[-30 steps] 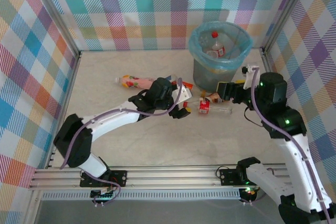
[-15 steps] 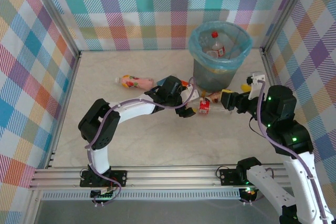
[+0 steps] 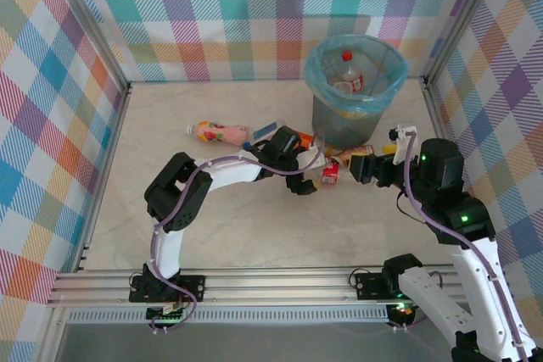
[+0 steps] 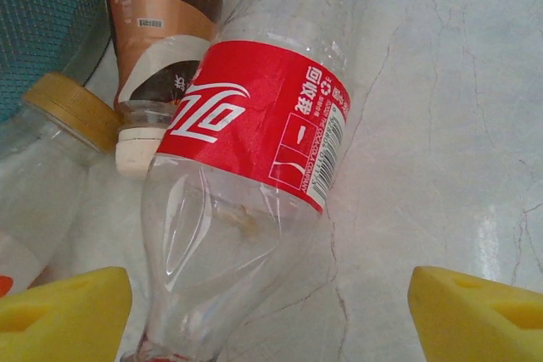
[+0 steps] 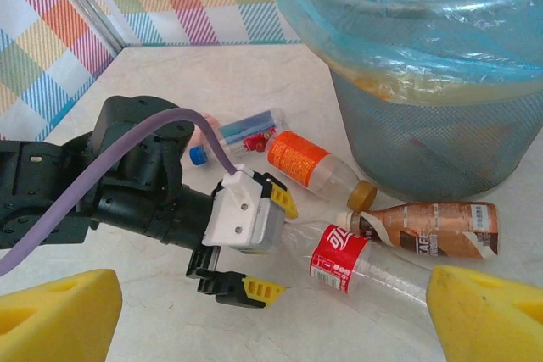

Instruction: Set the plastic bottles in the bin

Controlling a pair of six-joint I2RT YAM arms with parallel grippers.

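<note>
The round grey mesh bin (image 3: 333,129), lined with a translucent light-blue plastic bag (image 3: 316,67), stands at the upper right of the top view, and a clear bottle with a red cap (image 3: 346,72) lies inside it. At the foot of the bin, several bottles lie on the pale marble-patterned table (image 3: 254,226). A crushed clear plastic bottle with a red label (image 3: 331,173) lies on its side near the centre. Just above it lies a brown coffee-drink bottle with a cream cap (image 3: 355,153). In the right wrist view a clear bottle with an orange label and a gold cap (image 5: 305,163) rests beside the bin wall, its cap close to the brown bottle's cap. A pink-labelled bottle (image 3: 219,132) lies apart, further left. The left gripper (image 3: 312,167) is low over the neck end of the red-labelled bottle. In the left wrist view its yellow pads (image 4: 64,311) sit wide apart at the bottom corners, with the bottle between them and neither pad touching it. The right gripper (image 3: 358,167) hangs just right of the same bottle, near the bin's base. Its yellow pads (image 5: 488,311) are spread wide and hold nothing.
</note>
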